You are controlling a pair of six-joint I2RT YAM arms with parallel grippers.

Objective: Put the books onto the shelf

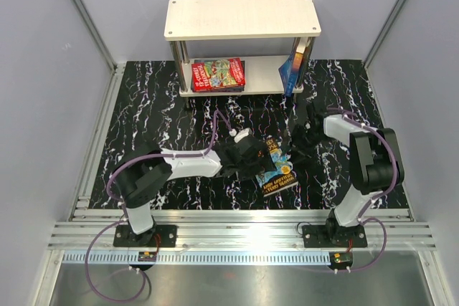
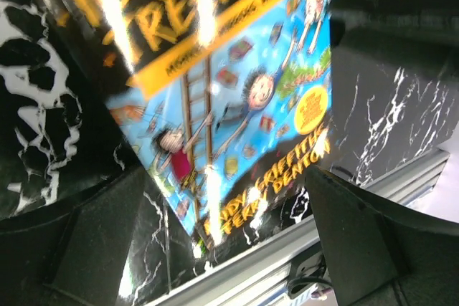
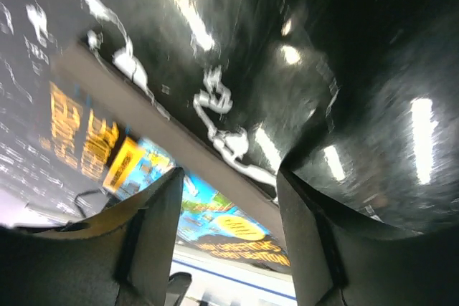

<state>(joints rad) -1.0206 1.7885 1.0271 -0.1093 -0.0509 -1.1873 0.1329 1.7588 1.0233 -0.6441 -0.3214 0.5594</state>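
Observation:
A dark book with a blue-yellow illustrated cover (image 1: 277, 168) lies flat on the black marbled mat between my two grippers. My left gripper (image 1: 251, 154) hovers at its left side. In the left wrist view its jaws (image 2: 222, 171) stand wide open over the cover (image 2: 222, 84), holding nothing. My right gripper (image 1: 301, 142) is at the book's right edge, open (image 3: 229, 177), with the pale page edge (image 3: 179, 141) just beyond its fingertips. On the cream shelf (image 1: 240, 16), a red book (image 1: 219, 74) lies flat on the lower board and a blue book (image 1: 292, 69) leans at the right end.
Grey walls close in the mat (image 1: 158, 105) on the left, right and back. A ribbed metal rail (image 1: 237, 231) runs along the near edge, where both arm bases are bolted. The shelf's silver posts (image 1: 185, 59) stand at its corners.

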